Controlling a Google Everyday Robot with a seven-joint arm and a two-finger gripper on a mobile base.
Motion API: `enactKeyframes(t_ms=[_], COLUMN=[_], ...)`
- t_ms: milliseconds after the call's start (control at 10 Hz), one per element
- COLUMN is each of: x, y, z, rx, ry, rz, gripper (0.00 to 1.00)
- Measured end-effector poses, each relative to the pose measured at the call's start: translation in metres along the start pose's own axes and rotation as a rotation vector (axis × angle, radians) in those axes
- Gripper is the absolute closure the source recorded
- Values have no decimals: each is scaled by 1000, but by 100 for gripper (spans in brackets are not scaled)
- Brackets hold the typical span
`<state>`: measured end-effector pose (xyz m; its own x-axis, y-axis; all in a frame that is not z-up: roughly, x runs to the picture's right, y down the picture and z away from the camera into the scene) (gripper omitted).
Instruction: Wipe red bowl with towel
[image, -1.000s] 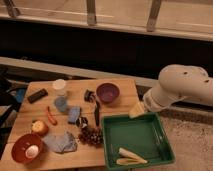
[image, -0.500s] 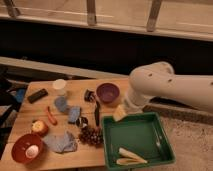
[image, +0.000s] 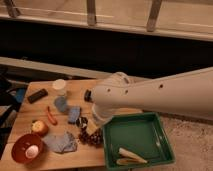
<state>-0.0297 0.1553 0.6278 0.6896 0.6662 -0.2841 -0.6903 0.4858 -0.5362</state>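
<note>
Swinging left from above the tray, the big white arm (image: 150, 97) now reaches across the middle of the counter. Its gripper (image: 95, 124) hangs below the rounded wrist, over the back edge of a cluster of dark grapes (image: 90, 137), left of the tray. The fingers stand apart with nothing between them.

The pale wooden counter (image: 27, 112) carries everything else. A green rectangular plastic tray (image: 165, 142) sits at its right end with pale yellow banana-like pieces (image: 130, 156) inside.

The shallow round red bowl (image: 20, 145) rests at the front left corner, well apart from the gripper, with a small white egg-shaped thing (image: 32, 151) in it. The wrinkled pale grey-blue cloth towel (image: 61, 142) lies just beside the bowl on its right, between it and the grapes.

Farther back are a small blue rectangular block (image: 74, 115) and a white cup (image: 60, 86).
</note>
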Motion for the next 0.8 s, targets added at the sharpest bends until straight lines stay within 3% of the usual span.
enactKeyframes(t_ms=[500,800], x=[-1,-25], y=[-1,13], z=[6,51], rx=[-14,-64], ry=[-1,21], rz=[-5,-62], gripper=[31,31])
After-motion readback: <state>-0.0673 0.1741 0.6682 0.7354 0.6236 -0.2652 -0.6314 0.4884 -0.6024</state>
